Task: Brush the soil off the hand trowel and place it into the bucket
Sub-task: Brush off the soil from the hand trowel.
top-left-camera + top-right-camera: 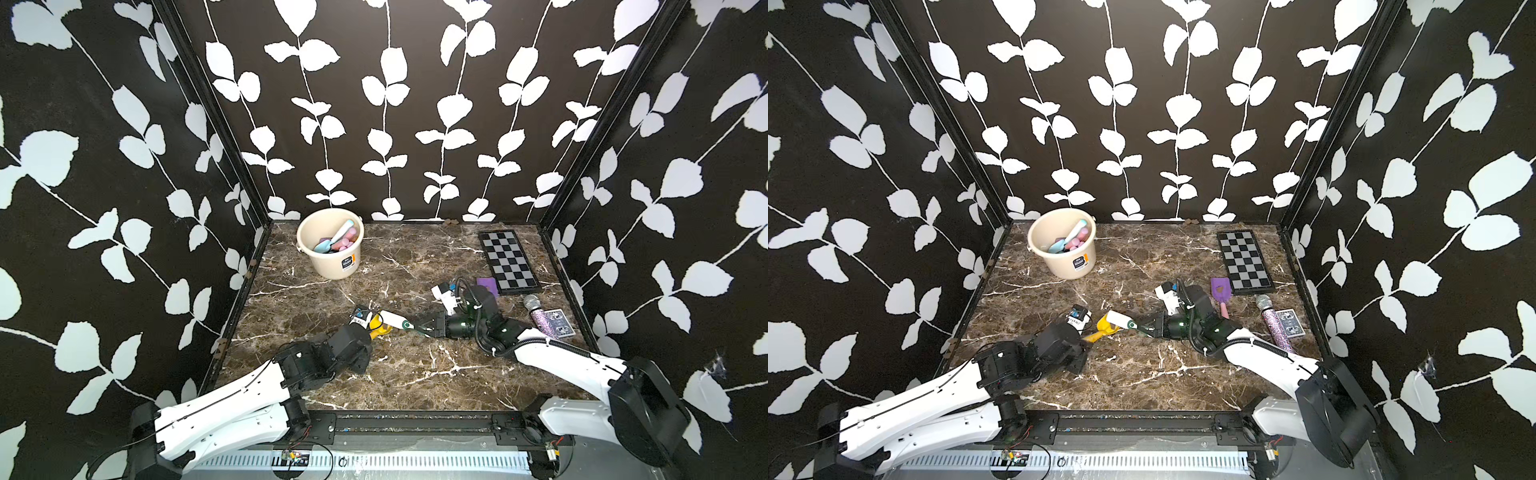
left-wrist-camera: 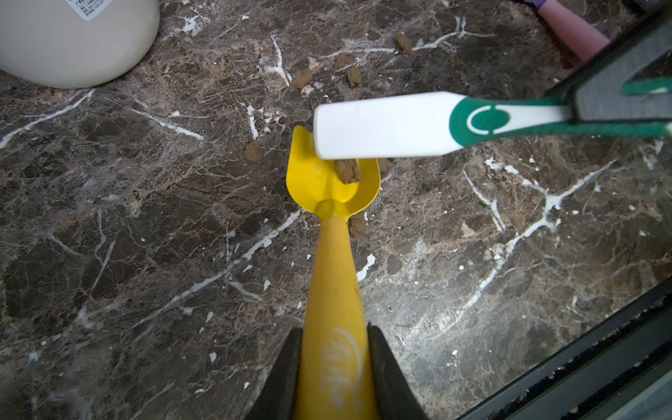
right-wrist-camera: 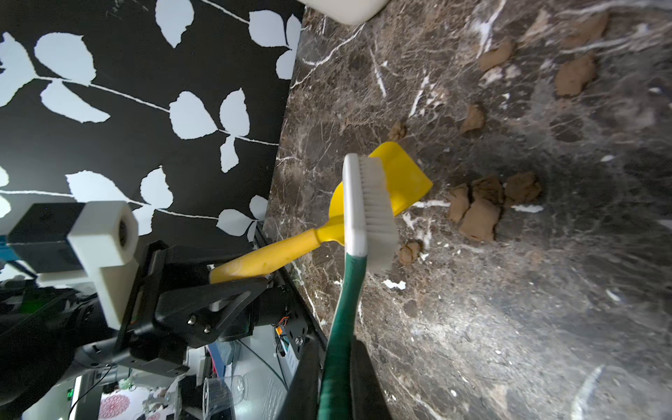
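Observation:
My left gripper [image 2: 334,338] is shut on the handle of the yellow hand trowel [image 2: 332,276], held low over the marble table at mid-front [image 1: 379,329]. One brown clump of soil [image 2: 348,171] lies in the blade. My right gripper [image 3: 336,363] is shut on the green handle of a white-headed brush [image 3: 367,214]. The brush head [image 2: 385,125] lies across the blade tip, bristles against it. More soil clumps [image 3: 480,207] lie on the table beside the blade. The cream bucket [image 1: 328,266] stands at the back left, holding pastel tools.
A chessboard [image 1: 509,262] lies at the back right. Just in front of it are a purple trowel [image 1: 1220,289], a glitter microphone [image 1: 540,318] and a card box [image 1: 559,322], behind my right arm. Patterned walls enclose three sides of the table.

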Motion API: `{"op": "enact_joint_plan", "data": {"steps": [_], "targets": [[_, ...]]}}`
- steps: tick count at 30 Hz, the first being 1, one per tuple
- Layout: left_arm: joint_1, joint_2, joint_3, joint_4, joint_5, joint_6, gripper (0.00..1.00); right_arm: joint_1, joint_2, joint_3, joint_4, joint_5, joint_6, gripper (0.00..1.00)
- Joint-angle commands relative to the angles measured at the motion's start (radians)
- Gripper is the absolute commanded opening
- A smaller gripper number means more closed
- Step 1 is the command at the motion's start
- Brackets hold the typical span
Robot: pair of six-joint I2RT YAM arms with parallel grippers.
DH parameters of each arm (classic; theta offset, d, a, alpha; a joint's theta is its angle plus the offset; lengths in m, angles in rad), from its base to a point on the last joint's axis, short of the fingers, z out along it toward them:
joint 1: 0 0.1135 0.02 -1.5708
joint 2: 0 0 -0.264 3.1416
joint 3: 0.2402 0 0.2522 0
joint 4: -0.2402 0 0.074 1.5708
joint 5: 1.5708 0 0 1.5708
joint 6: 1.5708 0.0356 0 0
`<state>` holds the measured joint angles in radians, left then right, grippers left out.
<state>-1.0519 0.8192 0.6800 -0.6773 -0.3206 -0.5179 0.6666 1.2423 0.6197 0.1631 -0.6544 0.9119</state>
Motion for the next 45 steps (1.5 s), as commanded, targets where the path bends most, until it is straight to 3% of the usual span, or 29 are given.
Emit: {"op": "enact_joint_plan", "data": {"steps": [1,6,11,17,22,28,40,43,45], "targets": [[0.006,-0.021,0.026,0.009,-0.031,0.012,0.00,-0.021,-0.044,0.002,-0.017,0.058,-0.008,0.00],[0.006,-0.021,0.023,0.011,-0.028,0.013,0.00,-0.045,-0.077,0.026,-0.068,0.082,-0.035,0.00],[0.006,-0.019,0.020,0.017,-0.032,0.012,0.00,-0.044,-0.118,0.041,0.027,0.039,-0.031,0.00],[0.006,-0.023,0.017,0.063,-0.046,0.041,0.00,-0.006,-0.029,0.069,0.179,-0.097,0.026,0.00],[0.006,-0.055,0.008,0.114,-0.062,0.082,0.00,0.034,0.057,0.073,0.265,-0.113,0.082,0.00],[0.006,-0.089,0.007,0.089,-0.092,0.088,0.00,0.013,0.056,0.049,0.142,-0.004,0.057,0.00],[0.006,-0.116,0.019,0.056,-0.121,0.082,0.00,-0.115,-0.100,0.018,0.036,0.040,0.022,0.00],[0.006,-0.120,0.081,0.009,-0.131,0.073,0.00,-0.153,-0.173,0.021,-0.028,0.066,-0.042,0.00],[0.006,-0.119,0.148,-0.035,-0.135,0.059,0.00,-0.162,-0.230,0.055,-0.159,0.137,-0.178,0.00]]}}
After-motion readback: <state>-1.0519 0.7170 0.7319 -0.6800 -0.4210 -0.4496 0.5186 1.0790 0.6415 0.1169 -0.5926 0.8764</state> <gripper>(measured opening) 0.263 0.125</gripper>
